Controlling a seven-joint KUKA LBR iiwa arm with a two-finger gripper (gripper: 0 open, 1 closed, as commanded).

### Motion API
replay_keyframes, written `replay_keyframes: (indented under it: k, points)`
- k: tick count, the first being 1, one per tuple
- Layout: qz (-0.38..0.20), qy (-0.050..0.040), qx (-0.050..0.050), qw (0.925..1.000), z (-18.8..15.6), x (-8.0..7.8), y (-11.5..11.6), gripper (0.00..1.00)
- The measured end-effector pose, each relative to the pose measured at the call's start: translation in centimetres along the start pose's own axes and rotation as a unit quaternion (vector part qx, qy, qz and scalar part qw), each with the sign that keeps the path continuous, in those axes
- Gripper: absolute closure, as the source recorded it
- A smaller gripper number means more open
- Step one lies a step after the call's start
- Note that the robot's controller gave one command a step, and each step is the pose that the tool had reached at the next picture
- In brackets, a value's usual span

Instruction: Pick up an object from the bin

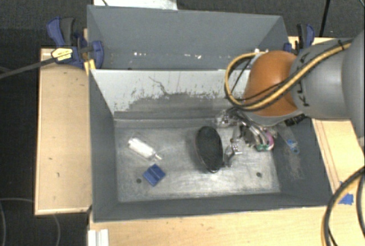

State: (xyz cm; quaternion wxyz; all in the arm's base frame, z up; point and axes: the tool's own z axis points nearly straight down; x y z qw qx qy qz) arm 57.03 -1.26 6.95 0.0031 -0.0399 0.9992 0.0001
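In the middle of the grey metal bin (104, 142), a little right of centre on its scratched floor, lies a dark, rounded oval object (209, 149). It is black and domed, with a dull sheen. The claw (232, 146) sits low against the object's right flank, touching it or very nearly. You cannot tell from this angle whether the claw is spread or closed, or whether it has any hold yet.

Expect the oval to behave as a stiff, fairly light shell. Its curved top looks smooth, so it will probably slide out of a shallow pinch. You would do best to take it across its narrow width near the middle, low on the sides where the dome falls away.

Well apart to the left lie a small white tube-shaped piece (142, 149), glossy like plastic, and just below it a small flat blue block (153, 174) with square corners. Both look light and easy to knock aside. A tiny blue scrap (292, 145) rests on the right-hand slope.
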Motion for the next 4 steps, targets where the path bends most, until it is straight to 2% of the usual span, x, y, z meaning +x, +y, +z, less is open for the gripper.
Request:
replay_keyframes:
  k: [1, 2, 3, 4]
  points:
    - [-0.169, -0.0007, -0.001, 0.9857, -0.3, 1.9, 8.3, 0.0]
    - [-0.169, -0.0017, -0.001, 0.9857, -0.5, 1.9, 8.3, 1.0]
    - [-0.21, -0.0019, 0.0, 0.9778, -11.5, 1.1, 7.8, 1.0]
    - [-0.21, -0.0016, 0.0, 0.9777, -18.1, 1.2, 8.1, 1.0]
